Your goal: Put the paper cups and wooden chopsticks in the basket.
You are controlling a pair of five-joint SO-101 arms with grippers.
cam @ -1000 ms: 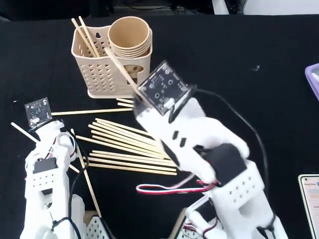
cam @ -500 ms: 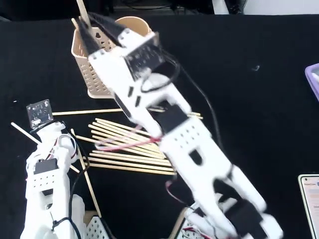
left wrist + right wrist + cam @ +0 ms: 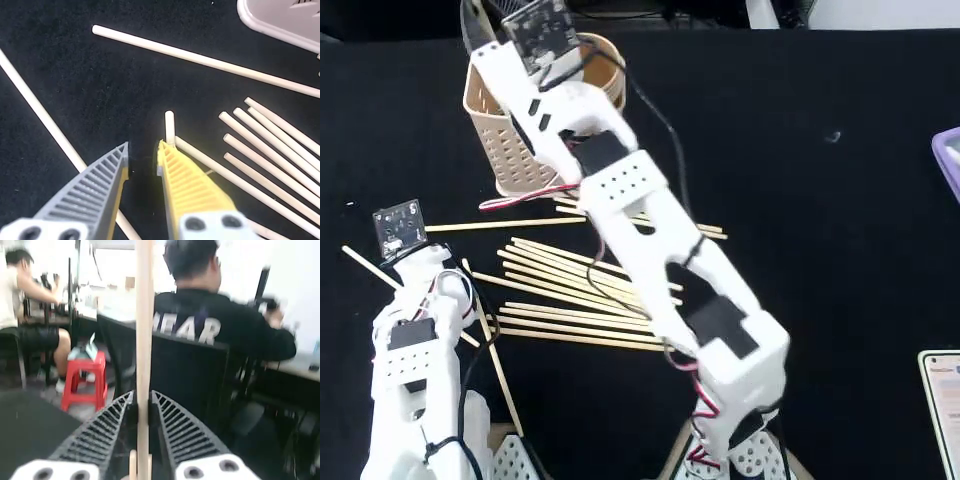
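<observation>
The right claw (image 3: 142, 401), pinching one chopstick (image 3: 144, 315) upright, has swung from mid-frame to above the basket (image 3: 505, 150) at upper left, seemingly ready to drop it in. The left claw (image 3: 143, 150) sits slightly spread and empty over the loose chopsticks (image 3: 580, 300) at lower left.

The right arm (image 3: 650, 240) lay fully extended, its right gripper (image 3: 142, 394) pointing out level, jaws pinched on a wooden chopstick (image 3: 144, 315) that stood upright between them. The left arm (image 3: 412, 350) sat folded, its left gripper (image 3: 143, 148) aimed downward, jaws slightly parted with nothing between them.
</observation>
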